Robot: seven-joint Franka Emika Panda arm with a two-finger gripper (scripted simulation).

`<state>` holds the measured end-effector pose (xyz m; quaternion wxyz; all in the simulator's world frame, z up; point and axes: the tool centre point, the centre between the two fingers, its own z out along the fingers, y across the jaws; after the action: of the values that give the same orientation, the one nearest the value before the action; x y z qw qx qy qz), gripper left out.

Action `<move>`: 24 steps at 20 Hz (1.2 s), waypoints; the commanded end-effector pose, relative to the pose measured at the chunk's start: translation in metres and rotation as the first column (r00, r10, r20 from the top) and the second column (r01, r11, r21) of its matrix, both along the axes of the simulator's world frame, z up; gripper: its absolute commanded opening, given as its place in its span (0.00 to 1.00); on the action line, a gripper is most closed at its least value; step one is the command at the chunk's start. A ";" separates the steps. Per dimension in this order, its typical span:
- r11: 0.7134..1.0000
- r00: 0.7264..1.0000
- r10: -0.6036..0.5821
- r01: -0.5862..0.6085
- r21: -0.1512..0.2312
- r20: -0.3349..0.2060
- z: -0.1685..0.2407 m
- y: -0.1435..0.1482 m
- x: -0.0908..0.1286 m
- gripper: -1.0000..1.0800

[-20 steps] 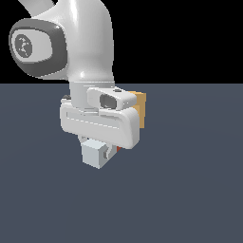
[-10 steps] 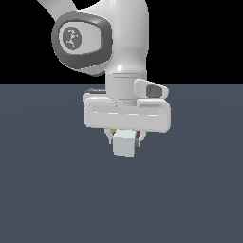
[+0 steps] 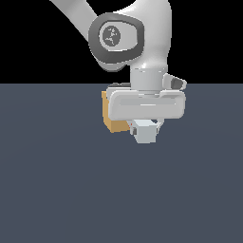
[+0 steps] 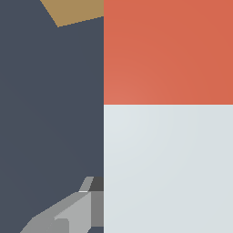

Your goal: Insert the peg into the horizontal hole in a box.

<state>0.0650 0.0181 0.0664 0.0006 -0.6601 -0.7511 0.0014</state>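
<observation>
Hand holding the peg above the bench, box behind it.

The hand (image 3: 144, 127) is clamped on the peg (image 3: 144, 132), whose pale end faces the exterior view. In the wrist view the peg (image 4: 168, 113) shows red beyond grey-white. The box (image 3: 113, 118) sits behind the hand, toward the exterior view's left; its hole is not visible.

I count one peg (image 4: 168, 118) with two halves, one red and one pale grey-white, one tan box (image 3: 113, 121) partly hidden behind my hand, one gripper (image 3: 144, 133) of mine, and one dark grey worktop (image 3: 57, 180).
</observation>
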 end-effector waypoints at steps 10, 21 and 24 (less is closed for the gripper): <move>0.978 0.978 0.208 -0.208 0.001 0.003 0.011 0.038 0.030 0.00; 0.973 0.973 0.232 -0.232 0.000 0.004 0.013 0.043 0.033 0.00; 0.972 0.972 0.233 -0.233 0.000 0.006 0.014 0.043 0.034 0.00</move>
<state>0.0974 0.0611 0.0777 0.0003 -0.5676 -0.8233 0.0009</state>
